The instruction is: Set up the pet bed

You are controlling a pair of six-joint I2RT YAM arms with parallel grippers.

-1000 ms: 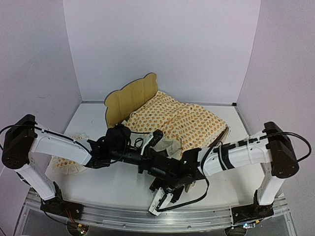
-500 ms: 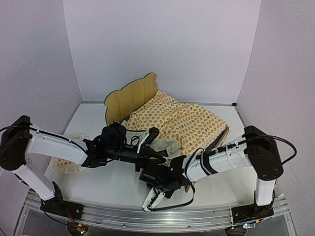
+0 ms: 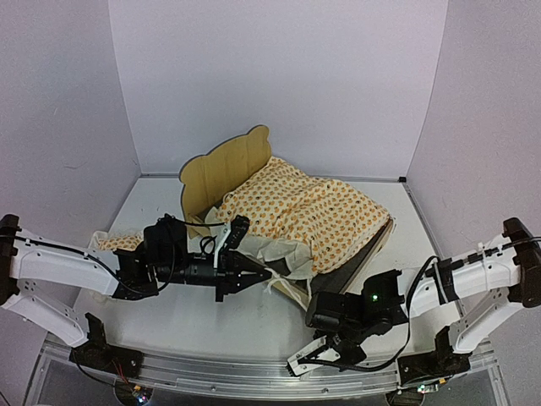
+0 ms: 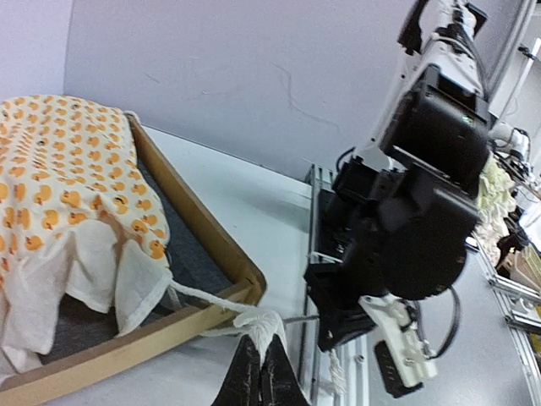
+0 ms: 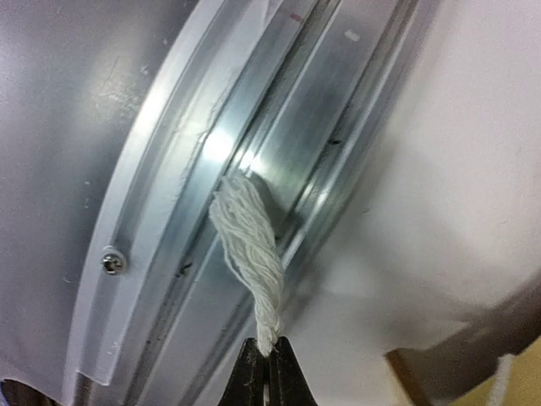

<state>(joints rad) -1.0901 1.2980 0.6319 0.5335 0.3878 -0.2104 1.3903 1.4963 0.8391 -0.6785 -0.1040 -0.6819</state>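
Top external: plywood pet bed [image 3: 224, 169], patterned cover [image 3: 317, 211] perhaps askew.

I've got the pet bed [image 3: 226, 169] sitting flat on the table [image 3: 194, 326], angled from back left toward the right. It's light plywood, with the wavy bear-ear headboard upright at the far-left end. A patterned cover [image 3: 313, 211] drapes most of it, leaving the near rail and dark grey base showing.

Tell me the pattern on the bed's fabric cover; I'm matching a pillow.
The cover is cream with small orange figures; clearest in the left wrist view.
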